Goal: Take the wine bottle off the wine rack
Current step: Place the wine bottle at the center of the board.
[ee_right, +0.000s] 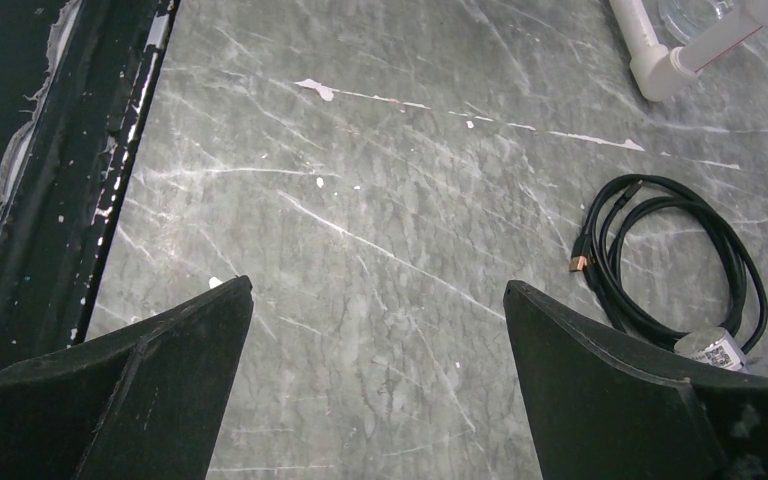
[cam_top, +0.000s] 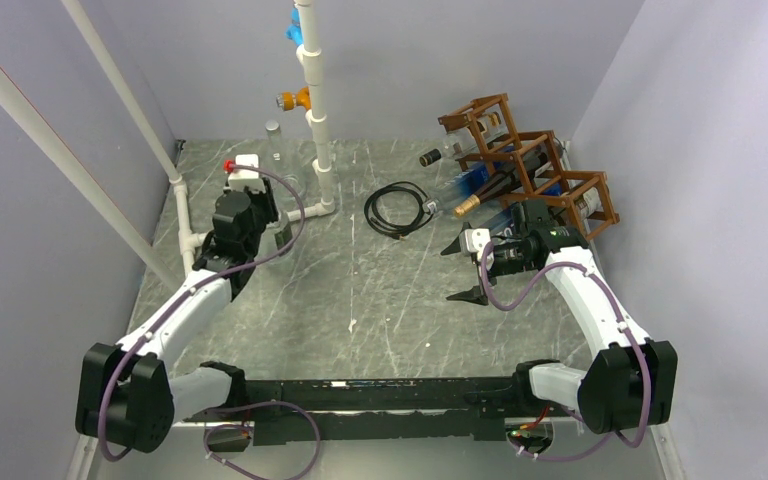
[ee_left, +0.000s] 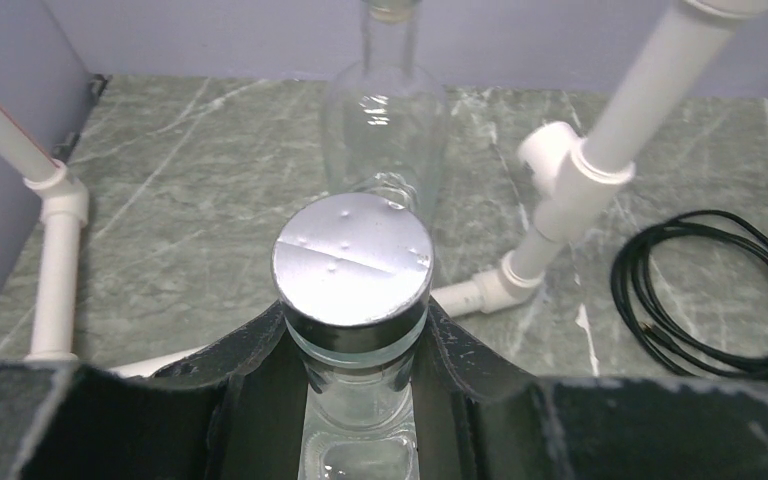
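Note:
The reddish-brown wine rack [cam_top: 608, 200] stands at the back right. Several wine bottles lie in its cells with their necks pointing left, one gold-foiled [cam_top: 465, 205] and one dark-capped [cam_top: 428, 158]. My right gripper [cam_top: 460, 272] [ee_right: 378, 300] hangs open over bare tabletop just in front of the rack, holding nothing. My left gripper [ee_left: 353, 320] is at the back left, shut on the neck of an upright clear bottle with a silver cap [ee_left: 352, 258]. Its black fingers [ee_left: 250, 350] press both sides of the neck.
A second clear bottle [ee_left: 385, 110] [cam_top: 273, 140] stands just behind the held one. A white PVC pipe frame [cam_top: 315, 120] [ee_left: 600, 150] rises beside them. A coiled black cable [cam_top: 397, 208] [ee_right: 675, 260] lies mid-table. Purple walls close in on both sides, and a black rail [ee_right: 60, 180] runs along the near edge.

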